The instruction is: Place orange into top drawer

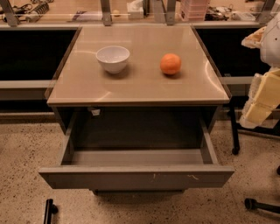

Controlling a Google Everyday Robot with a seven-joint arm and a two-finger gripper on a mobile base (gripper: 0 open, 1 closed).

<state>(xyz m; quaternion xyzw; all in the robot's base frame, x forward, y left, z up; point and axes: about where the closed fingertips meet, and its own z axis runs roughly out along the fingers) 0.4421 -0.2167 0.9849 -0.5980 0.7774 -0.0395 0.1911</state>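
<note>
The orange (170, 64) sits on the beige cabinet top (140, 83), right of centre and apart from everything else. The top drawer (136, 176) is pulled wide open below the top. Its grey front panel with small white scuffs faces me, and the inside looks empty. Only cream-coloured parts of my arm (262, 98) show at the right edge, beside the cabinet and level with its top. The gripper itself is only partly in view.
A white bowl (113, 58) stands on the cabinet top, left of the orange. A shelf with clutter (144, 8) runs behind the cabinet. Black legs (234, 131) and a caster (251, 203) stand on the speckled floor at the right, and a black piece (49, 210) at the lower left.
</note>
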